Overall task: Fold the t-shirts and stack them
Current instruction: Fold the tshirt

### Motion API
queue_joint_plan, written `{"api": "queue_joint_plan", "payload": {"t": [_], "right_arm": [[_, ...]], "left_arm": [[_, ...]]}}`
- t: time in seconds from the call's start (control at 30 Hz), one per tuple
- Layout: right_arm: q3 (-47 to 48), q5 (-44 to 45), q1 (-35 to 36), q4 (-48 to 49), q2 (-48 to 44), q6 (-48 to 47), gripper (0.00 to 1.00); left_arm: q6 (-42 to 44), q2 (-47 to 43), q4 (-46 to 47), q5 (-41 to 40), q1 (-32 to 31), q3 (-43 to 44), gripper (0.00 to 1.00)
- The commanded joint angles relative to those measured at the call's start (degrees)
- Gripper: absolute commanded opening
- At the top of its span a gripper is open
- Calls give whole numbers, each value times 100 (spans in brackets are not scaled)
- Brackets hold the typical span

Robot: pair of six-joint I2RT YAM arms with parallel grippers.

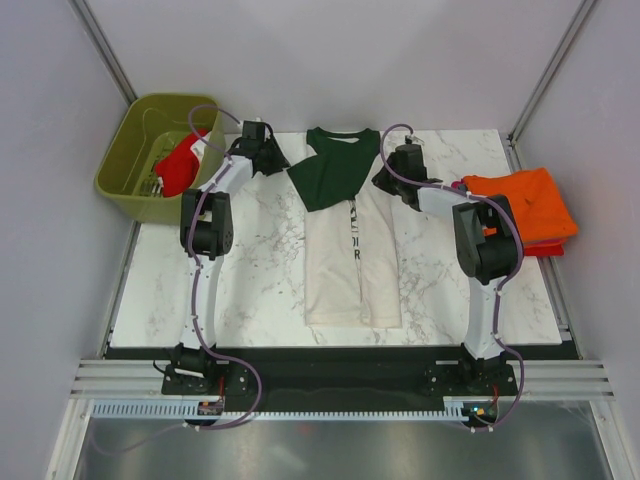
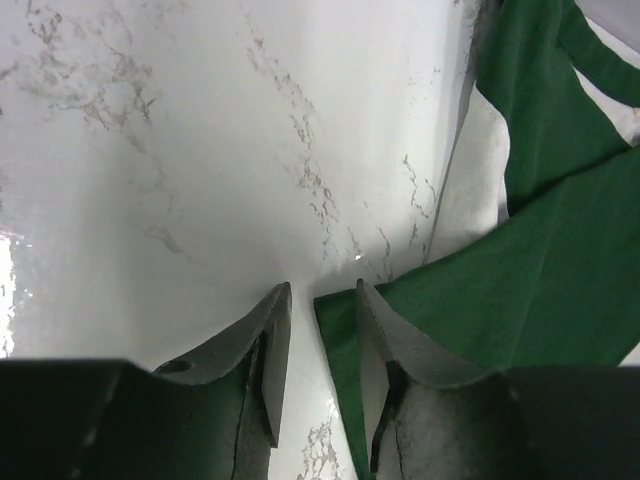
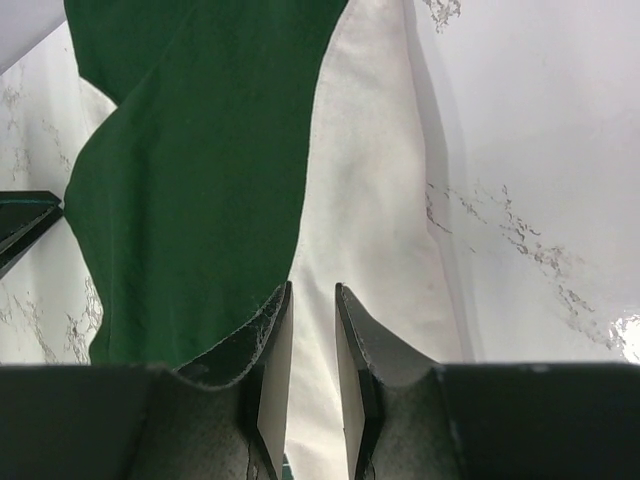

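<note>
Well, the cream t-shirt [image 1: 350,270] lies flat between the left gripper [image 2: 322,292] and right gripper [image 3: 312,288], its dark green sleeve [image 2: 560,290] flopped across the chest. It looks light, limp, apt to slide; I'd pinch it at the shoulder hems. The left stands narrowly apart, the sleeve's corner in its gap, unpinched; the right, equally narrow, hovers over cream cloth, holding nothing. Beneath them a glossy marble table [image 1: 250,270]; farther out, plain white walls [image 1: 300,60].

T-shirt [image 1: 352,270] centre — bin [image 1: 125,195] rear-left
</note>
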Motion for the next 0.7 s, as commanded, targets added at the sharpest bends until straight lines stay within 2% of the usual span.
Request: {"api": "queue_joint_plan", "payload": {"t": [0.0,0.23,0.33,0.47,0.67], "right_arm": [[-24,-16,-59,211,-262,48,31],[-33,-8,-76,220,-236,83,31],[-42,-8,-85,220,-227,100,30],[-42,-174,-94,238,-227,118,31],[-33,-368,-94,316,-245,65,31]], "left_arm": [[-140,30,-103,299,47,102,39],[-271,118,-156,467,38,102,34],[-289,188,-174,449,38,189,23],[-386,258,-191,432,38,356,3],[-316,-75,-7,98,20,-28,2]]}}
